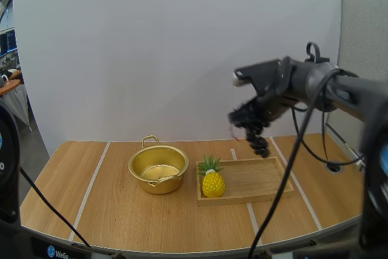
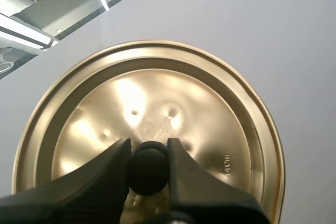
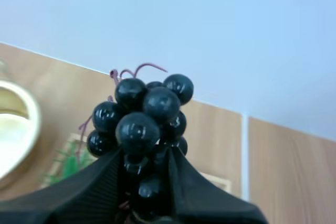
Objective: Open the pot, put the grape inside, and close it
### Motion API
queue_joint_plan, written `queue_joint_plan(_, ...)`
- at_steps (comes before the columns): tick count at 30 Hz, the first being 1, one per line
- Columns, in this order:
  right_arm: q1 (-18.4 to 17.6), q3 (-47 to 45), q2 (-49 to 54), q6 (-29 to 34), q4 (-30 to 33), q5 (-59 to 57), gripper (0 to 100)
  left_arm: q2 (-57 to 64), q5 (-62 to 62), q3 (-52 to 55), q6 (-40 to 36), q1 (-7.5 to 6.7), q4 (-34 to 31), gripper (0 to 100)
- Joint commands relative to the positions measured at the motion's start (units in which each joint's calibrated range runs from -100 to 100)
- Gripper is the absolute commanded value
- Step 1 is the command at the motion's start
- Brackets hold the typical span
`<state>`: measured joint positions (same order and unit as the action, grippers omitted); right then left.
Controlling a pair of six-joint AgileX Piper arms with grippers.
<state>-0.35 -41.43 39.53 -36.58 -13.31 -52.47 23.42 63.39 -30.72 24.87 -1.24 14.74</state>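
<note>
The left jaws pinch the knob [image 2: 148, 170] of the gold lid [image 2: 157, 98]. The right jaws squeeze the grapes [image 3: 144, 114] in the air above the tray [image 1: 260, 180]. The pot [image 1: 151, 185] sits open on the tabletop [image 1: 121, 222].

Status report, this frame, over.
Left gripper shut on lid, held high. Right gripper shut on grapes, aloft by tray. Pot open, empty; pineapple in tray beside it.
</note>
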Motion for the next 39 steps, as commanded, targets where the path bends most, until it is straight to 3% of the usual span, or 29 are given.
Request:
queue_joint_plan(1,-3.12,4.69,2.16,0.25,-3.69,-7.84,0,0.23,-2.50,-0.49,-0.78,-0.07,0.42,0)
queue_joint_plan(8,-12.23,11.86,0.92,0.74,-6.99,-11.56,0,0.23,-2.50,-0.49,-0.78,-0.07,0.42,0)
queue_joint_plan(14,-17.22,14.49,-5.87,1.98,-6.99,-11.32,0,0.23,-2.50,-0.49,-0.78,-0.07,0.42,0)
queue_joint_plan(39,-18.58,14.73,-31.93,0.35,-6.51,10.49,0,0.23,-2.50,-0.49,-0.78,-0.07,0.42,0)
